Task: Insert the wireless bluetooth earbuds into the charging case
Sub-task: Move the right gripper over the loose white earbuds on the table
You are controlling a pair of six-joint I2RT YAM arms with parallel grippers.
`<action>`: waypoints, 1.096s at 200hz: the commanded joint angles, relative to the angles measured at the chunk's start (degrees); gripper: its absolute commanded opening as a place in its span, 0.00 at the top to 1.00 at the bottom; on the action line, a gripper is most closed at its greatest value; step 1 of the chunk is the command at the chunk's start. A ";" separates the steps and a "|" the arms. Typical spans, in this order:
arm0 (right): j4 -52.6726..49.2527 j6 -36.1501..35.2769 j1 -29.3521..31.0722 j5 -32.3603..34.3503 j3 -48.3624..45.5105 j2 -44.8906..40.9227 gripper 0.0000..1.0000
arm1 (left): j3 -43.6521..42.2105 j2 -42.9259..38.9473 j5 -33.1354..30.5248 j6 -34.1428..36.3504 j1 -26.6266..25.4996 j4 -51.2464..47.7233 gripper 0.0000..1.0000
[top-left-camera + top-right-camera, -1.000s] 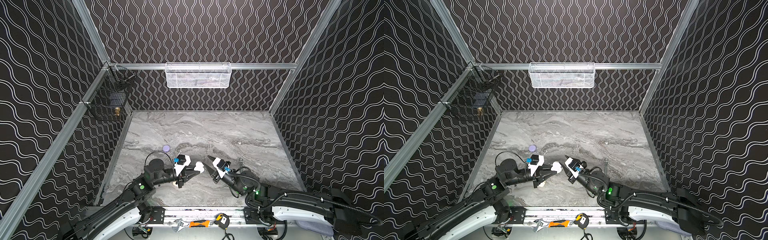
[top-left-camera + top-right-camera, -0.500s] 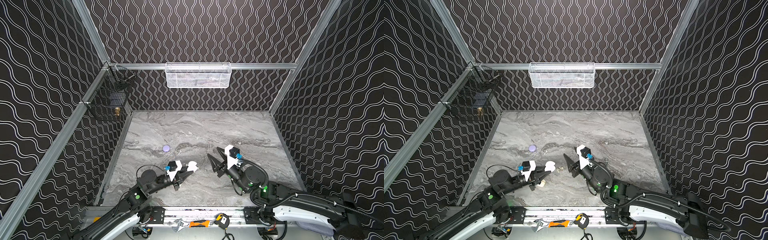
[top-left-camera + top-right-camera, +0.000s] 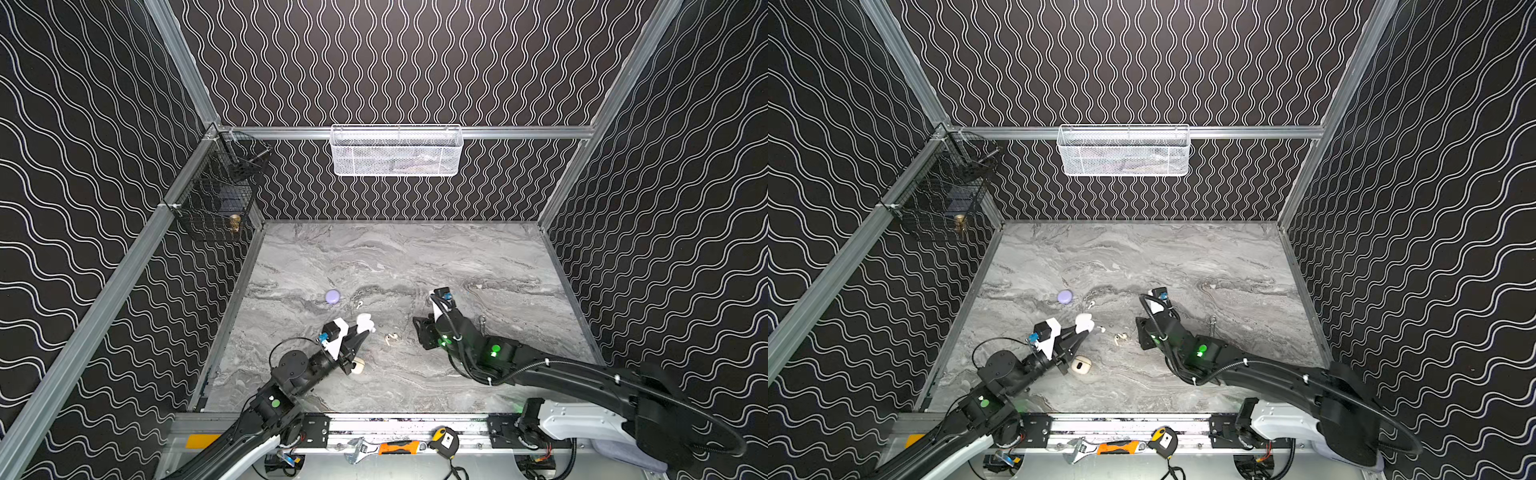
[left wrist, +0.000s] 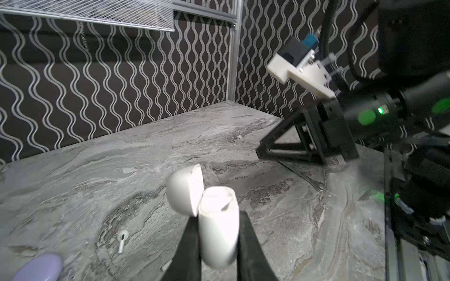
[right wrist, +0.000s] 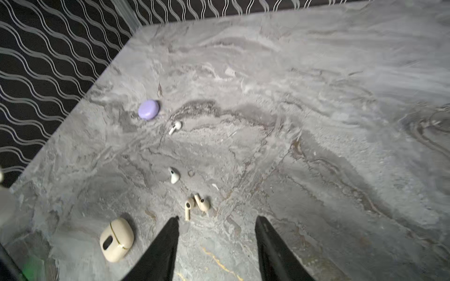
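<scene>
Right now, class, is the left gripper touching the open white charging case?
Touching. The left wrist view shows the left gripper clamped against both sides of the white charging case, with no gap on either side. The case's lid is flipped open.

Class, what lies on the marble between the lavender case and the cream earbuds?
A long-stemmed white earbud by the lavender case and a short white earbud nearer the cream earbuds, seen in the right wrist view.

White case (image 4: 218, 228) open; cream earbuds (image 5: 202, 203) loose, seemingly touching.
</scene>
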 commanded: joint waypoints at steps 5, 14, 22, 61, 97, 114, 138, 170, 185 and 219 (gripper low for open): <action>2.25 -2.17 -0.84 -8.95 4.07 6.84 0.46 | -0.71 -1.20 8.26 -8.51 8.68 4.36 1.00; 1.72 -3.09 -0.97 -11.31 6.45 10.27 0.47 | -0.85 -0.12 11.15 -11.19 13.05 5.47 1.00; 0.86 -3.66 -0.97 -12.94 8.49 13.31 0.47 | -1.06 1.78 14.27 -13.24 16.73 7.35 1.00; -5.78 -5.37 -1.07 -15.52 19.74 25.47 0.49 | 3.39 10.59 21.58 -13.60 26.73 5.27 1.00; -12.48 -6.13 -0.91 -15.59 28.06 33.95 0.49 | 3.63 11.85 21.55 -13.73 26.73 5.96 1.00; -14.96 -6.95 -0.47 -15.11 30.83 37.04 0.49 | 3.47 10.49 20.02 -13.56 26.73 4.90 1.00; -18.54 -7.46 0.39 -13.29 35.03 41.89 0.50 | 3.68 6.73 17.04 -13.09 26.78 0.53 1.00; -20.90 -7.20 0.96 -9.90 37.73 45.14 0.51 | 4.11 3.04 16.08 -12.54 26.82 -3.14 1.00; -22.08 -7.04 0.96 -8.06 38.73 46.25 0.51 | 4.22 2.49 15.98 -12.55 26.77 -3.81 1.00; -22.88 -6.77 0.96 -5.67 39.68 47.76 0.53 | 4.55 2.20 16.53 -12.51 26.80 -4.32 1.00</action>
